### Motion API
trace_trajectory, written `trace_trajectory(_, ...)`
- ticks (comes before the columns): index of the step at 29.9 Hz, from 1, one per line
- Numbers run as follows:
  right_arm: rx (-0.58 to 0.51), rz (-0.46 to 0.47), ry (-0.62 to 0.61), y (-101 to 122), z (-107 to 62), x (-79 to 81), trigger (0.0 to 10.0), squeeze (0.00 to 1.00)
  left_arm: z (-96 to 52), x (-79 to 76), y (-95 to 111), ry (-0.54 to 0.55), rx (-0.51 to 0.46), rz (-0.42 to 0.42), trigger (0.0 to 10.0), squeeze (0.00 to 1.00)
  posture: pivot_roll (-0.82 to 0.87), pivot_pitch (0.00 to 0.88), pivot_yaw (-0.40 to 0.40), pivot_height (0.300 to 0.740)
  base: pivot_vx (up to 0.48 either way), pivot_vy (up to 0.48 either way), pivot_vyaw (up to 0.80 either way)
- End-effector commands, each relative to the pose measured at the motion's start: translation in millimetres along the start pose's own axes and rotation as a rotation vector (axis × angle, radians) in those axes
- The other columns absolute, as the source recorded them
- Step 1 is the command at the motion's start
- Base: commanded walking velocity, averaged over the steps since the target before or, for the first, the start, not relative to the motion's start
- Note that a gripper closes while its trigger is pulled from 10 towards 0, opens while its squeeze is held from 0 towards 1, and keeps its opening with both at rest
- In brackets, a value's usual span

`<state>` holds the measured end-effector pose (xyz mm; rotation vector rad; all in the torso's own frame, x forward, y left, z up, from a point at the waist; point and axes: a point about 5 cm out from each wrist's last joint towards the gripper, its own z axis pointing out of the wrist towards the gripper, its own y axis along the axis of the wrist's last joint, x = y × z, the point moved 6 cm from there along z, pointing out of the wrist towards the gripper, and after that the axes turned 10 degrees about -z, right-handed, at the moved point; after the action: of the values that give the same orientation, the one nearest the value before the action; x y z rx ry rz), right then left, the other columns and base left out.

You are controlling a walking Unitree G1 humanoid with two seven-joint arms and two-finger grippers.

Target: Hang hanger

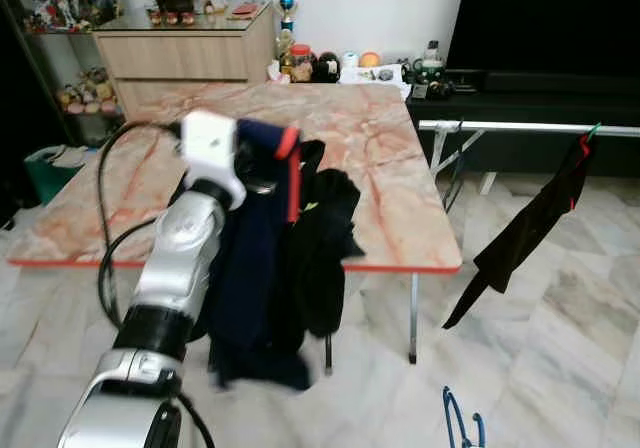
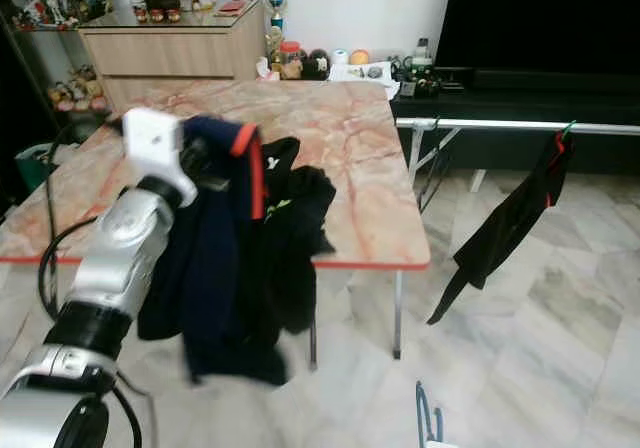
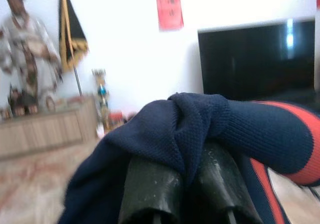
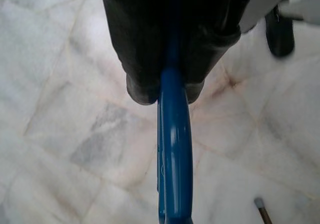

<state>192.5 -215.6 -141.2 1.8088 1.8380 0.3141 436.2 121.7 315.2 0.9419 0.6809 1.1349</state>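
Both jaws are clamped, the right gripper (image 4: 165, 91) on a blue hanger (image 4: 175, 154) low over the floor (image 4: 60, 134), the left gripper (image 3: 187, 194) on navy clothes (image 1: 255, 258) before the table (image 1: 390, 168), beyond which stands a rack (image 1: 530, 127).

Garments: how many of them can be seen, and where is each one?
3: a navy garment in the left gripper, a black garment beside it, and a black one on the rail. More may be hidden.
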Motion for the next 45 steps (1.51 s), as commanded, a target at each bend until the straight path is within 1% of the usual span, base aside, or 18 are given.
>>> trace_trajectory(1, -0.014, 0.004, 0.022, 6.3, 0.2, 9.8, 10.0, 0.00, -1.0, 14.5, 4.1, 0.031, -0.009, 0.028, 10.0, 0.00, 0.06, 0.000, 0.000, 0.740, 0.352, 0.000, 0.00)
trace_trajectory(7, -0.011, 0.005, 0.021, 6.3, 0.3, 10.2, 10.0, 0.00, 15.0, 17.4, 12.6, 0.042, -0.015, 0.046, 10.0, 0.00, 0.06, 0.000, 0.005, 0.740, 0.356, 0.000, 0.00)
trace_trajectory(13, -0.010, 0.003, 0.024, 6.2, 0.2, 11.5, 10.0, 0.00, 20.1, 20.2, 16.9, 0.040, -0.023, 0.058, 10.0, 0.00, 0.07, 0.000, 0.005, 0.740, 0.368, 0.000, 0.00)
trace_trajectory(17, -0.009, -0.008, 0.031, 6.0, 0.1, 13.3, 10.0, 0.00, 17.6, 24.3, 11.9, 0.058, -0.016, 0.053, 10.0, 0.00, 0.07, 0.000, 0.003, 0.740, 0.371, 0.000, 0.00)
trace_trajectory(20, -0.007, -0.013, 0.033, 5.7, 0.0, 14.8, 10.0, 0.00, 5.9, 22.1, -9.8, 0.056, 0.034, 0.044, 10.0, 0.00, 0.07, 0.000, 0.001, 0.740, 0.371, 0.000, 0.00)
trace_trajectory(23, -0.005, -0.014, 0.036, 5.1, -0.2, 16.4, 10.0, 0.00, -11.6, 17.6, -41.6, 0.045, 0.129, 0.026, 10.0, 0.00, 0.07, 0.000, 0.000, 0.740, 0.332, 0.000, 0.00)
trace_trajectory(25, -0.004, -0.020, 0.036, 4.5, -0.4, 17.2, 10.0, 0.00, -27.8, 4.7, -67.6, -0.022, 0.217, -0.003, 10.0, 0.00, 0.07, 0.000, -0.002, 0.740, 0.000, 0.000, 0.00)
trace_trajectory(26, -0.004, -0.021, 0.036, 4.5, -0.4, 17.3, 10.0, 0.00, -32.0, 2.0, -71.5, -0.036, 0.225, 0.006, 10.0, 0.00, 0.07, 0.000, -0.002, 0.740, 0.000, 0.000, 0.00)
trace_trajectory(28, -0.001, -0.029, 0.042, 3.7, -0.6, 19.3, 10.0, 0.00, -58.2, -1.6, -97.3, -0.056, 0.314, -0.016, 10.0, 0.00, 0.08, 0.000, -0.001, 0.740, 0.000, 0.000, 0.00)
trace_trajectory(30, 0.001, -0.032, 0.044, 3.0, -0.9, 20.7, 10.0, 0.00, -75.5, -0.3, -107.9, -0.052, 0.352, -0.015, 10.0, 0.00, 0.08, 0.000, 0.000, 0.740, 0.000, 0.000, 0.00)
trace_trajectory(31, 0.001, -0.032, 0.044, 3.0, -0.9, 20.7, 10.0, 0.00, -75.5, -0.3, -107.9, -0.052, 0.352, -0.015, 10.0, 0.00, 0.08, 0.000, 0.000, 0.740, 0.000, 0.000, 0.00)
trace_trajectory(32, 0.002, -0.037, 0.047, 2.6, -1.0, 21.8, 10.0, 0.00, -88.5, 1.7, -116.9, -0.037, 0.393, -0.035, 10.0, 0.00, 0.08, 0.000, 0.001, 0.740, 0.000, 0.000, 0.00)
trace_trajectory(34, 0.003, -0.039, 0.050, 2.6, -1.1, 23.2, 10.0, 0.00, -111.3, 9.6, -133.5, 0.005, 0.473, -0.009, 10.0, 0.00, 0.08, 0.000, 0.006, 0.740, 0.000, 0.000, 0.00)
trace_trajectory(35, 0.003, -0.039, 0.050, 2.6, -1.1, 23.2, 10.0, 0.00, -111.3, 9.6, -133.5, 0.005, 0.473, -0.009, 10.0, 0.00, 0.08, 0.000, 0.006, 0.740, 0.000, 0.000, 0.00)
trace_trajectory(36, 0.002, -0.040, 0.050, 2.7, -1.2, 23.7, 10.0, 0.00, -120.3, 10.8, -138.4, 0.012, 0.498, -0.008, 10.0, 0.00, 0.07, 0.000, 0.007, 0.740, 0.000, 0.000, 0.00)
trace_trajectory(39, 0.001, -0.042, 0.049, 3.5, -1.0, 23.6, 10.0, 0.00, -128.5, 11.5, -140.7, 0.027, 0.517, -0.009, 10.0, 0.00, 0.07, 0.000, 0.010, 0.740, 0.000, 0.000, 0.00)
trace_trajectory(44, -0.001, -0.045, 0.049, 5.0, -0.8, 23.4, 10.0, 0.00, -127.8, 7.0, -137.3, 0.025, 0.504, -0.019, 10.0, 0.00, 0.07, 0.000, 0.010, 0.740, 0.000, 0.000, 0.00)
trace_trajectory(45, -0.002, -0.046, 0.049, 5.7, -0.7, 23.4, 10.0, 0.00, -125.5, 3.5, -134.5, 0.023, 0.489, -0.047, 10.0, 0.00, 0.07, 0.000, 0.012, 0.740, 0.000, 0.000, 0.00)
